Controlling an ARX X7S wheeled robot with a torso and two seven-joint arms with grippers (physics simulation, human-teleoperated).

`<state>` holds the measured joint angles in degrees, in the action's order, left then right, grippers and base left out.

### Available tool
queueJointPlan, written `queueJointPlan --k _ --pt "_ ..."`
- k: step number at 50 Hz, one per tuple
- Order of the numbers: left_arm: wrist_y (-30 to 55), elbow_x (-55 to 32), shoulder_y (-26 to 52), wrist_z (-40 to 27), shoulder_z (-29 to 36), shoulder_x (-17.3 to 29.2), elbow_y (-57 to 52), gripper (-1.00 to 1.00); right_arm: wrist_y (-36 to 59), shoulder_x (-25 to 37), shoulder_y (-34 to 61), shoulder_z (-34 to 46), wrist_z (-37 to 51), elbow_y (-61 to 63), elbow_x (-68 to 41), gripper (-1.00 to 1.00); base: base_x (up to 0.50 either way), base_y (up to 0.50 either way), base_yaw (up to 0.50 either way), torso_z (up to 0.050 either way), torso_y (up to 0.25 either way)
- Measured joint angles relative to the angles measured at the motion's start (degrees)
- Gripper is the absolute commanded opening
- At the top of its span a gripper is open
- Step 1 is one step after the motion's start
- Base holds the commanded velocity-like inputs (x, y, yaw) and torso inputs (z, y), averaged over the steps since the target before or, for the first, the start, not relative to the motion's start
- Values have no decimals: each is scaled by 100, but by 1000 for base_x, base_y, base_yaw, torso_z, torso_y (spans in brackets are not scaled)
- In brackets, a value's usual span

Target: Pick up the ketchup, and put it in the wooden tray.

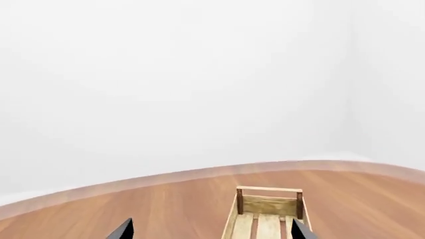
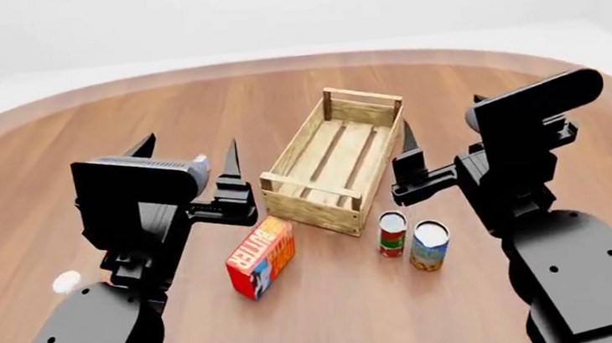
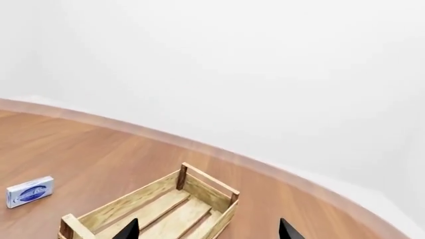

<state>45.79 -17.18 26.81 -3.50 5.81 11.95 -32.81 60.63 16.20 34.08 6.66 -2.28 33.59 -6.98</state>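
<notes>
Wooden table (image 2: 332, 321) ahead: find the ketchup, mostly hidden behind your lower left arm, before reaching.

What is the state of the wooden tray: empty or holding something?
Empty. The wooden tray shows only bare slats inside in the head view, and the right wrist view shows bare boards too.

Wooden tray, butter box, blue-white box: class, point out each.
Wooden tray (image 2: 305, 192), head view, near end wall.
Butter box (image 2: 264, 250), head view, red top face.
Blue-white box (image 3: 30, 191), right wrist view, top face.
</notes>
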Motion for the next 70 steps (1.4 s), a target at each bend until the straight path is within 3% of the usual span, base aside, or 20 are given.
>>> queueJointPlan --k 9,20,70 --pt "28 -26 24 -49 16 18 -57 100 35 51 75 39 -48 -5 -41 100 428 0 0 0 2" --pt "42 -58 99 -118 6 29 -64 100 41 100 139 17 -101 -57 -99 100 0 0 6 0 0" --pt "241 -321 350 -561 -516 89 -68 100 -152 125 308 70 -246 -357 -331 100 0 0 499 0 0"
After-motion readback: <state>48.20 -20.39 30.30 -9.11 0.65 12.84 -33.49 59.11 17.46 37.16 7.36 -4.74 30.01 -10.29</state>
